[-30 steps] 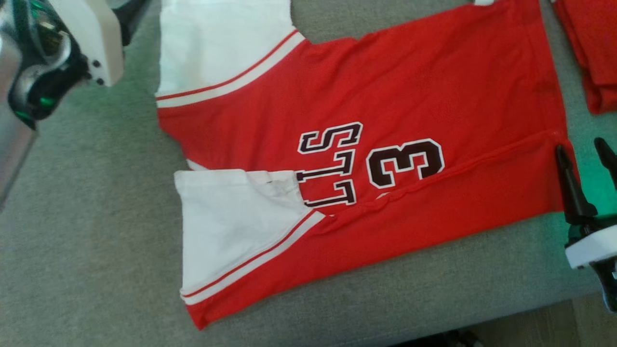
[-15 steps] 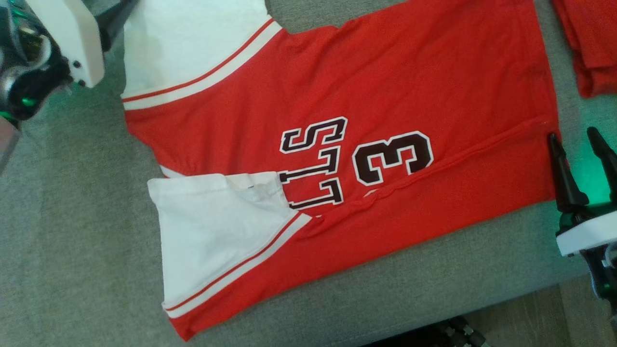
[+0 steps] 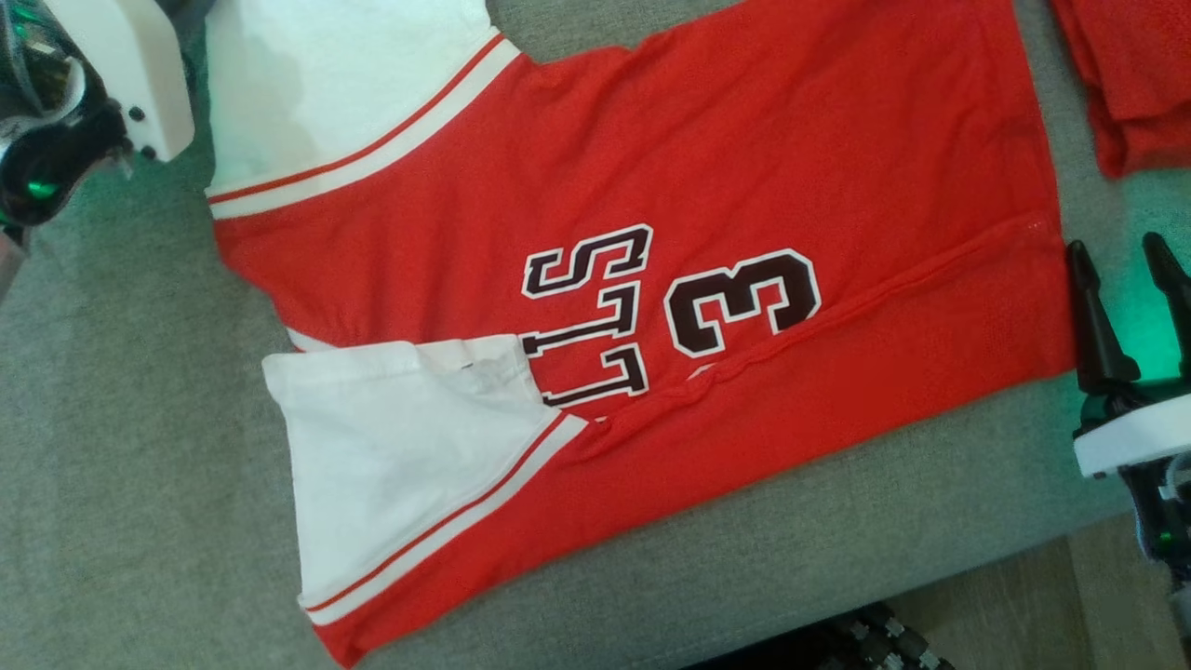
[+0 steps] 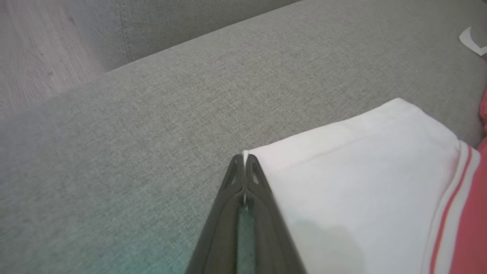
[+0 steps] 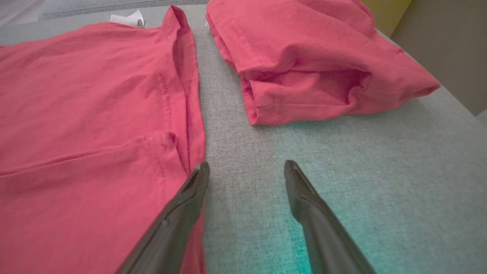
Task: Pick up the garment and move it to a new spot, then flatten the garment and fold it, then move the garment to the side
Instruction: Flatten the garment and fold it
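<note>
while the left gripper (image 4: pixel 244 160) pinches a white sleeve corner (image 4: pixel 276 160) of the red jersey (image 3: pixel 744 167), the right gripper (image 5: pixel 246 169) stands open, empty, beside its hem.

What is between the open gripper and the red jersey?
Nothing visible. The right gripper is open right at the jersey hem, over bare grey cushion. The folded red garment lies off to the side.
</note>
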Motion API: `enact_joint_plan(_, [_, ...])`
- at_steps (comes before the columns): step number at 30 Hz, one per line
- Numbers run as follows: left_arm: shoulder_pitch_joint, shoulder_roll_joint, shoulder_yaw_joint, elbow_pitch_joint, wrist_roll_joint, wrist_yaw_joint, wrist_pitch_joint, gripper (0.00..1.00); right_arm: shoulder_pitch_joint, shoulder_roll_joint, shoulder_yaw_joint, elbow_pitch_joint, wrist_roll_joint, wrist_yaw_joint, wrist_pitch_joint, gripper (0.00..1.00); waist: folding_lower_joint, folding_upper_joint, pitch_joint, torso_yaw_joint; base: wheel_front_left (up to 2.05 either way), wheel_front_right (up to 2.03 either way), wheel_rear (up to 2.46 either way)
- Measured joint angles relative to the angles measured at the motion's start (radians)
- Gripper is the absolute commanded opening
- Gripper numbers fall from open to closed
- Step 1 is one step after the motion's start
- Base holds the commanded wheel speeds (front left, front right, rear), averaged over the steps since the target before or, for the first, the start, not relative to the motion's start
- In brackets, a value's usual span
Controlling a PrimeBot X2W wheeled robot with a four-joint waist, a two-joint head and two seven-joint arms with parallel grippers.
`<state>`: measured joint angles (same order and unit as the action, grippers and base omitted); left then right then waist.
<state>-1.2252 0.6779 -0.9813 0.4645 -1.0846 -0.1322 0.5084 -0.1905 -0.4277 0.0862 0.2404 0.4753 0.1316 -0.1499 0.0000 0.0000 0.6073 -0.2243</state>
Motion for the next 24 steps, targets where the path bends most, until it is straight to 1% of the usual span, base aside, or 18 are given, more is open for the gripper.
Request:
enact_joint_plan(4, [-0.003,0.010,-0.041,-0.010,0.012,0.000,-0.059,0.00,-0.036,-0.003,0.012,-0.007,0.014,0.000,0.002,1.00,0.0000,0.0000,-0.003,0.003,0.00,0.00,0.00])
enact_joint_plan(7, [-0.023,0.010,-0.070,-0.017,0.021,0.000,-0.092,0.00,-0.103,-0.032,0.016,-0.025,0.013,0.000,0.032,1.00,0.0000,0.0000,-0.010,0.012,0.00,0.00,0.00])
enact_joint_plan(10, [-0.048,0.010,-0.094,-0.024,0.021,0.000,-0.121,0.00,-0.207,-0.070,0.057,-0.041,0.027,0.000,0.117,1.00,0.0000,0.0000,-0.016,0.025,0.00,0.00,0.00])
enact_joint_plan(14, [-0.062,0.009,-0.133,-0.038,0.021,0.000,-0.148,0.00,-0.353,-0.100,0.148,-0.027,0.079,0.000,0.260,1.00,0.0000,0.0000,-0.023,0.046,0.00,0.00,0.00])
enact_joint_plan(16, [-0.069,0.008,-0.154,-0.045,0.020,0.000,-0.160,0.00,-0.421,-0.124,0.191,0.006,0.093,0.000,0.327,1.00,0.0000,0.0000,-0.024,0.059,0.00,0.00,0.00])
enact_joint_plan(21, [-0.101,0.005,-0.197,-0.056,0.010,0.000,-0.177,0.00,-0.559,-0.154,0.278,0.101,0.162,0.000,0.470,1.00,0.0000,0.0000,-0.020,0.089,0.00,0.00,0.00])
enact_joint_plan(24, [-0.119,0.004,-0.223,-0.060,-0.001,0.000,-0.195,0.00,-0.614,-0.160,0.328,0.145,0.188,0.000,0.522,1.00,0.0000,0.0000,-0.017,0.104,0.00,0.00,0.00])
